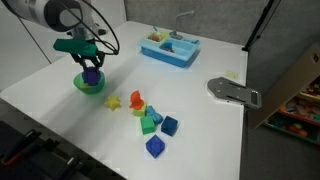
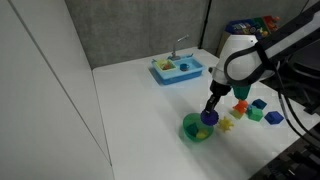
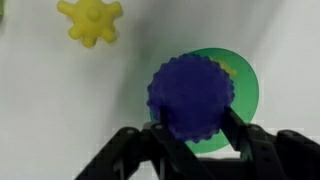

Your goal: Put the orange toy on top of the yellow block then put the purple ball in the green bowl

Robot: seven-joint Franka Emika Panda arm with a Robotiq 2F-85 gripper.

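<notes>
The jaws of my gripper (image 3: 196,128) are opening around the purple ball (image 3: 190,92), mid-frame over the green bowl (image 3: 244,95). It seems light and knobbly, so its widest middle grips best.

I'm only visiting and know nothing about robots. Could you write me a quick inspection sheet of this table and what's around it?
Surface: white table, bare parts look clean.
Job's things: purple ball over green bowl; orange toy apparently on yellow block.
Clutter: yellow star, green block, blue blocks, blue toy sink, flat grey device.
Grippers: gripper opening around the ball.
Cables: black cables loop near the wrist.
Surroundings: grey wall panels; toy shelf.
</notes>
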